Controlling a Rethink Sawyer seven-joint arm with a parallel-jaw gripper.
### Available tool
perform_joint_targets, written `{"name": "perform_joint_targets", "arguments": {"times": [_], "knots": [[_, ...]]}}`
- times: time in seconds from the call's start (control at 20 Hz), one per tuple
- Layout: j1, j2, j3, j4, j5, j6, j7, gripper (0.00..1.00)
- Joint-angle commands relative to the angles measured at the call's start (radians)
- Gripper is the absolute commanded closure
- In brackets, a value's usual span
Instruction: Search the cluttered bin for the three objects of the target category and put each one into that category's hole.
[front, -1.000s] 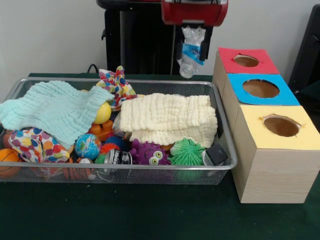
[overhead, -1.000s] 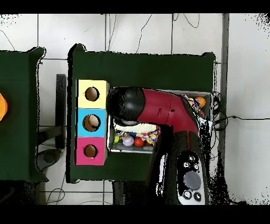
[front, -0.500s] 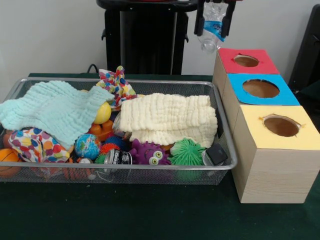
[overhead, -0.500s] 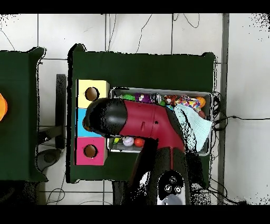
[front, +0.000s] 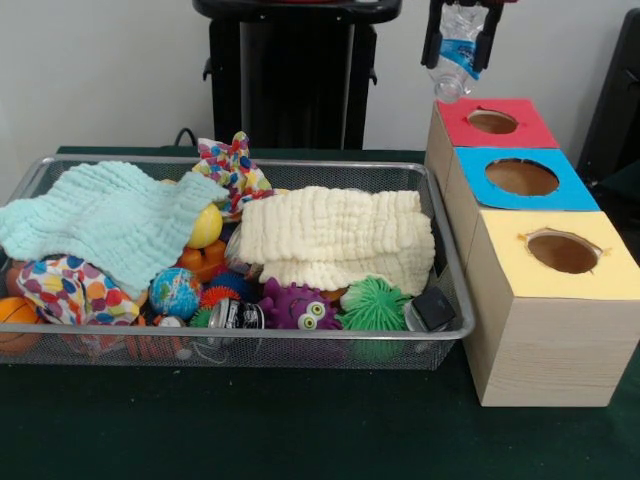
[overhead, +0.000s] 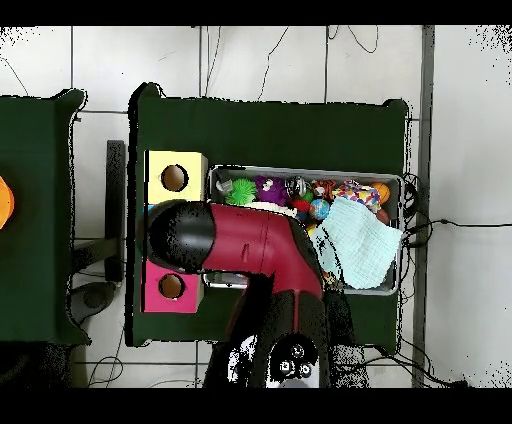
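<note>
Even, soft indoor light is seen throughout, without glare. Faint shadows are cast under the wire bin (front: 440, 340) and the wooden boxes (front: 545, 345) on the dark green table (front: 250, 430). The front view is slightly soft, the far wall evenly lit.

Dark green counter in a pale, tiled room.
A plain off-white wall (front: 100, 70) rises behind the counter (front: 250, 430). Seen from above, the floor (overhead: 460, 130) is light tile with dark seams, thin cables (overhead: 345, 40) trailing across it, and a second green surface (overhead: 30, 220) alongside.
</note>
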Motion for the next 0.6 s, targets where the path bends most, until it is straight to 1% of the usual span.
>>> {"name": "perform_joint_targets", "arguments": {"times": [0.05,0.2,0.3,0.6], "knots": [[0.046,0.039,-0.026,0.157,0.037,-0.108,0.338,1.0],[0.073,0.043,-0.031,0.193,0.053,-0.169,0.376,1.0],[0.09,0.047,-0.034,0.204,0.06,-0.191,0.4,1.0],[0.124,0.079,-0.036,0.207,0.074,-0.238,0.448,1.0]]}}
